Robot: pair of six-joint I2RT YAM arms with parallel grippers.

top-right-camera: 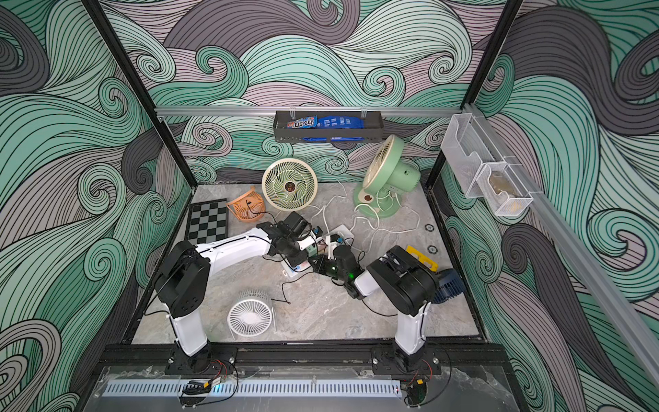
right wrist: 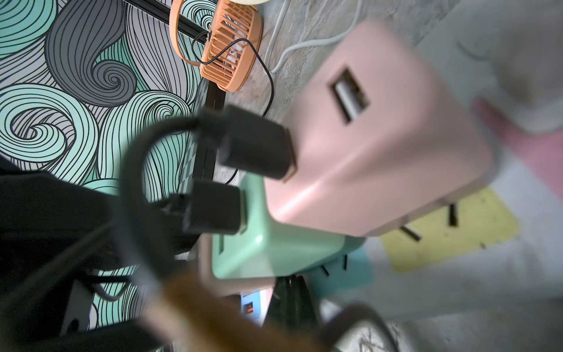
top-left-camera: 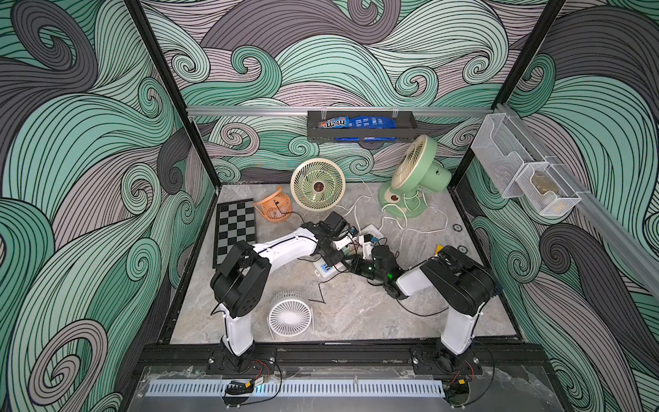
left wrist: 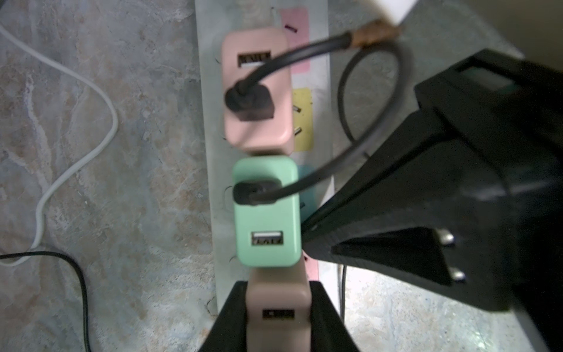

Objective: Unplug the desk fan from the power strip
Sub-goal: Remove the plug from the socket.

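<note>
Left wrist: fingers around beige adapter (snugly)

White links, black joints, black left claw

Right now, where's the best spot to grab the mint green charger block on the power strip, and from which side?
Best grip the mint green charger block by its two long flat sides, coming straight down over the power strip. Its short ends are crowded by the pink block and the beige block, and a black plug juts from its top.
</note>
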